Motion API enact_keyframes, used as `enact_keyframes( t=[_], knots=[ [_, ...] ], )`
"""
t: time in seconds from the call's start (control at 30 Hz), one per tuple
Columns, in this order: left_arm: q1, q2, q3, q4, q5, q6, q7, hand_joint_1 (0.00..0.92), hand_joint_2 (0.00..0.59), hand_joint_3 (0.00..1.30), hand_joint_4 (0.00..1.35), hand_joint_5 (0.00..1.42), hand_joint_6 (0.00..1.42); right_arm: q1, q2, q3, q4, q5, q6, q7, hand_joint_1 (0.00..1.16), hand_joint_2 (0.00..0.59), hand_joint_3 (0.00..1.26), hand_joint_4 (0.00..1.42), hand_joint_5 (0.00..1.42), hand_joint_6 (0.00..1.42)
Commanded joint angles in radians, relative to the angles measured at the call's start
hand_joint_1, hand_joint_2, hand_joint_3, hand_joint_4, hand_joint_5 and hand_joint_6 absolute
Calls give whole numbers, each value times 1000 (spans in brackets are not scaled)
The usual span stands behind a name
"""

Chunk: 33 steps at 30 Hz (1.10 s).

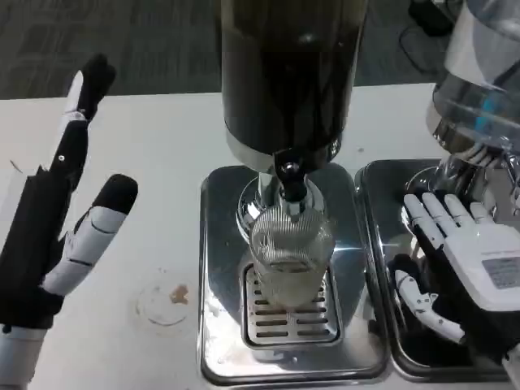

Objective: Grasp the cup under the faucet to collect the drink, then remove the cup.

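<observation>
Head view. Left hand [61, 219] raised at the picture's left edge, fingers apart and stretched upward, holding nothing, above the white table [162, 138]. Right of that hand, well apart from it: a clear ribbed cup [291, 252] standing upright on the slotted drip grate [288, 313] of a shiny metal tray [219, 268]. Directly above the cup's mouth, a black faucet [289, 180] hanging from the dark drink dispenser [288, 73]. Pale liquid visible in the cup's lower part; exact level hard to tell. Between left hand and tray, near the hand's lower fingers, a small wet ring with a brownish spot [166, 299] on the table. Right hand [463, 260] resting over a second metal tray [382, 244], white back up, fingers spread and empty, pointing toward the base of a second clear dispenser [479, 89]. Cup just left of this hand, not touched by it.
</observation>
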<state>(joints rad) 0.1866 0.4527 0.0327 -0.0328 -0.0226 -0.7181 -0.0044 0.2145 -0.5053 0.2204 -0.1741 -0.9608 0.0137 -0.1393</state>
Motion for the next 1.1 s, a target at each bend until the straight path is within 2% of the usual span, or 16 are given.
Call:
enact_keyframes(
  t=[0.03,0.33,0.47,0.57,0.73,0.93,1.03,1.1],
  knots=[
    [-9,-2,2,-65,-103,49,-101,0,185,45,0,44,0,-4,-15,-7,6,12,-14,7,0,505,0,0,0,0],
    [-37,-17,20,-130,-246,107,-255,0,190,117,0,106,33,2,-7,0,20,14,-17,-11,0,512,0,0,0,0],
    [-30,-43,36,-155,-238,118,-278,0,187,122,0,108,35,-9,9,-6,32,21,-12,-19,0,517,0,0,0,0],
    [-37,-67,26,-171,-227,149,-282,0,187,128,0,109,36,-16,2,-20,44,43,-17,-8,0,519,0,0,0,0],
    [-47,-84,24,-202,-203,182,-295,0,181,121,0,128,51,-28,-14,-22,50,56,-26,1,0,520,0,0,0,0],
    [-60,-86,35,-224,-215,209,-316,0,182,152,0,147,74,-26,-16,-18,41,55,-29,2,0,525,0,0,0,0],
    [-62,-82,47,-220,-230,211,-336,0,182,162,0,158,82,-26,-3,-15,38,56,-16,9,0,525,0,0,0,0],
    [-62,-71,49,-219,-244,221,-362,0,183,54,0,93,37,-22,5,-10,35,52,-9,10,0,526,0,0,0,0]
  ],
)
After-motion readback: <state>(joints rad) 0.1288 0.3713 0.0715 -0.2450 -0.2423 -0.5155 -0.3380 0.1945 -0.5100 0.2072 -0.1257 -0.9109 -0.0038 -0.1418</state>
